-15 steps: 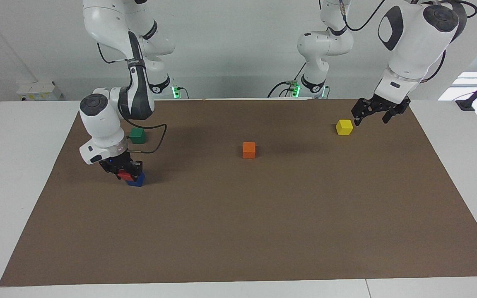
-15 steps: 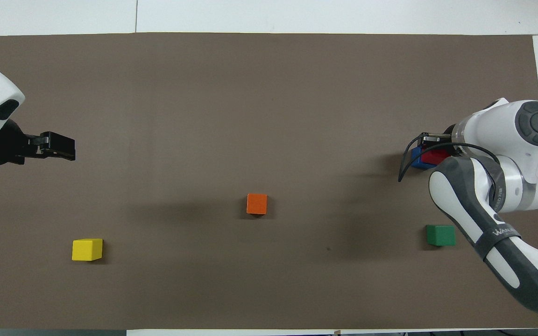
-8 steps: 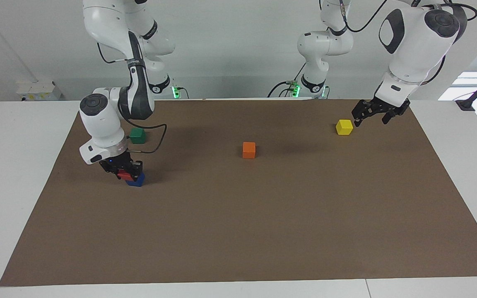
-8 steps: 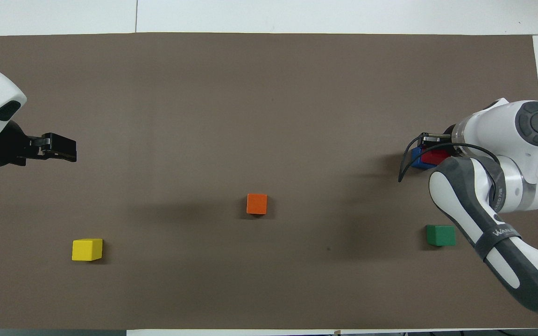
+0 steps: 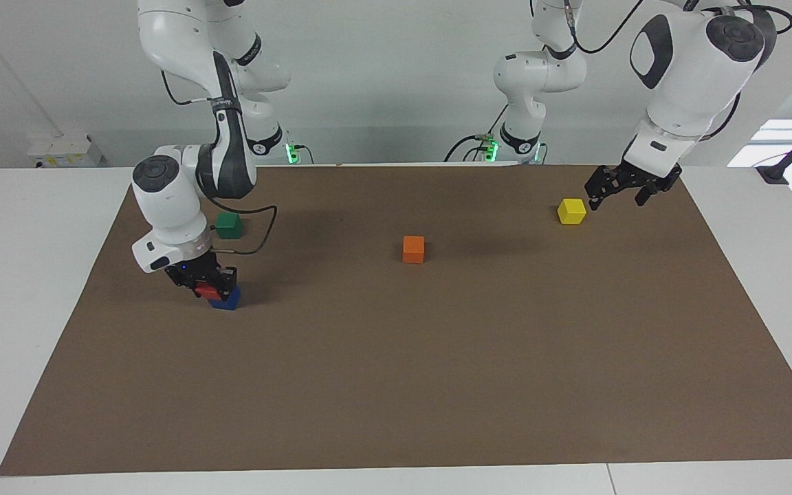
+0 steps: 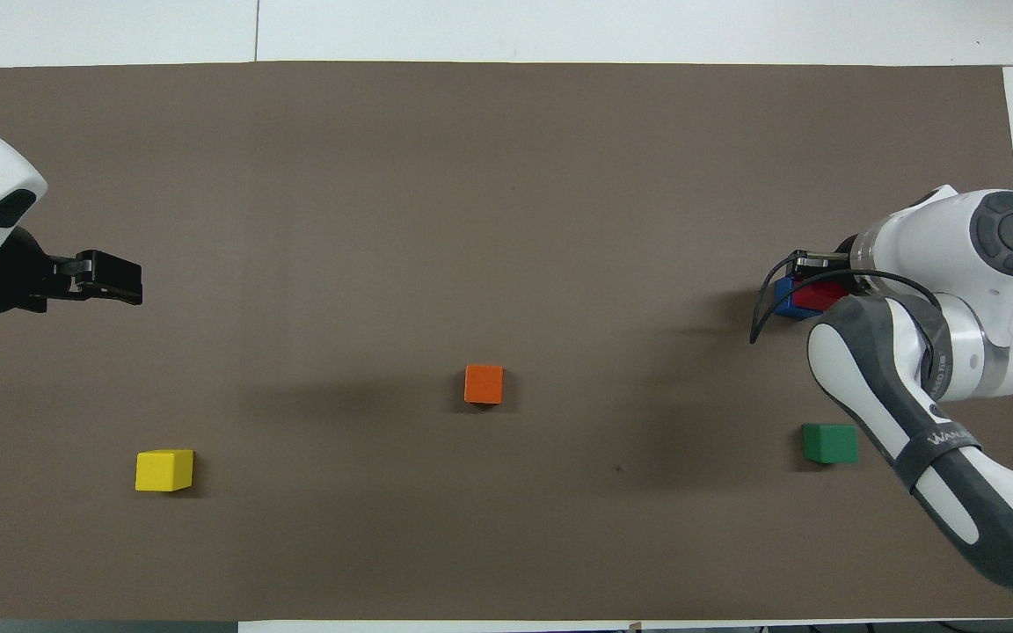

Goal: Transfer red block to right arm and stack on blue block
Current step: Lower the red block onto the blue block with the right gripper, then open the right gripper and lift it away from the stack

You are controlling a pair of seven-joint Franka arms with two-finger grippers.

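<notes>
My right gripper [image 5: 207, 283] is low over the mat at the right arm's end of the table, shut on the red block [image 5: 208, 292]. The red block rests on the blue block [image 5: 227, 300], set a little off its middle. In the overhead view the red block [image 6: 819, 296] covers most of the blue block [image 6: 786, 300], and the right arm hides part of the gripper. My left gripper [image 5: 617, 198] is open and empty in the air at the left arm's end, beside the yellow block; it also shows in the overhead view [image 6: 111, 280].
A brown mat [image 5: 437, 385] covers the table. An orange block [image 5: 413, 249] lies at its middle. A yellow block [image 5: 571, 211] lies by the left gripper. A green block [image 5: 229, 225] lies nearer to the robots than the stack.
The left arm and its gripper have barely moved. The right gripper, the red block and the blue block have not moved.
</notes>
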